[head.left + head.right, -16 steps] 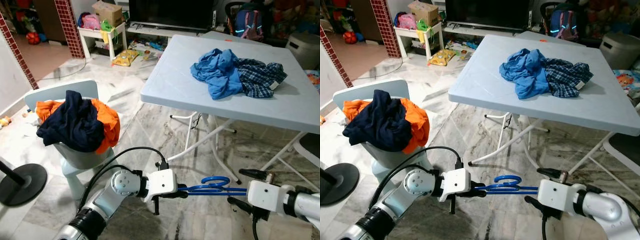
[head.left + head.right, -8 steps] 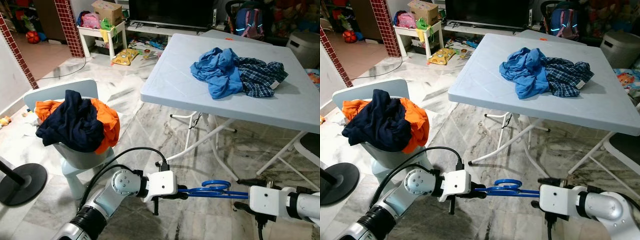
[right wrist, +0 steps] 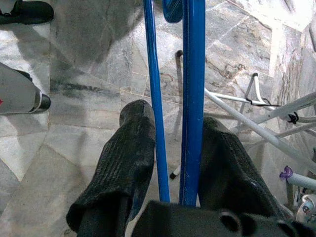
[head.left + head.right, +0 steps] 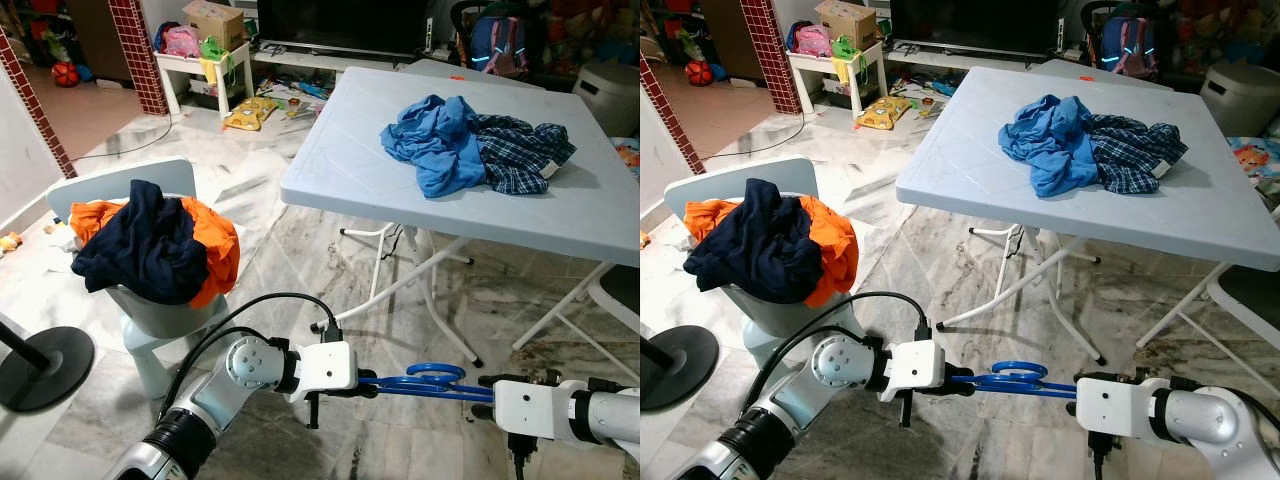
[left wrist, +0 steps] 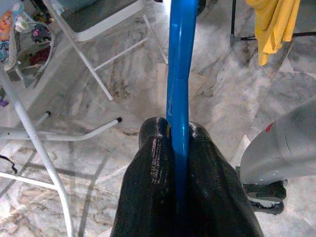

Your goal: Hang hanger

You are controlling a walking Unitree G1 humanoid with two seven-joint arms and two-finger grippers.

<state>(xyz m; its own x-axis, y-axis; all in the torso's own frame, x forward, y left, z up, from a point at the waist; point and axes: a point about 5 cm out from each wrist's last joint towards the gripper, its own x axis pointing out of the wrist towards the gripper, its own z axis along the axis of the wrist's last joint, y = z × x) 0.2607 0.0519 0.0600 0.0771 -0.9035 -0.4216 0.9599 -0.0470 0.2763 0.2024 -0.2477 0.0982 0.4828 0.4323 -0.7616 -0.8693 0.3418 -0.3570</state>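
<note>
A blue hanger (image 4: 425, 380) lies level, low above the marble floor, between my two grippers. My left gripper (image 4: 368, 385) is shut on one end of it; in the left wrist view the blue bar (image 5: 180, 74) runs out from between the pressed black fingers (image 5: 153, 163). My right gripper (image 4: 485, 388) holds the other end. In the right wrist view its two fingers (image 3: 128, 148) press on the hanger's two blue bars (image 3: 193, 74) from either side.
A pale folding table (image 4: 350, 170) with a heap of blue and checked clothes (image 4: 470, 145) stands ahead, its white legs (image 4: 430, 290) just beyond the hanger. A tub piled with orange and navy clothes (image 4: 150, 245) is at left, beside a black round base (image 4: 40, 365).
The right gripper's fingers, spread wide a second ago, have shut in on the hanger's end. The hanger and right arm have sunk slightly. The left gripper keeps its hold.
</note>
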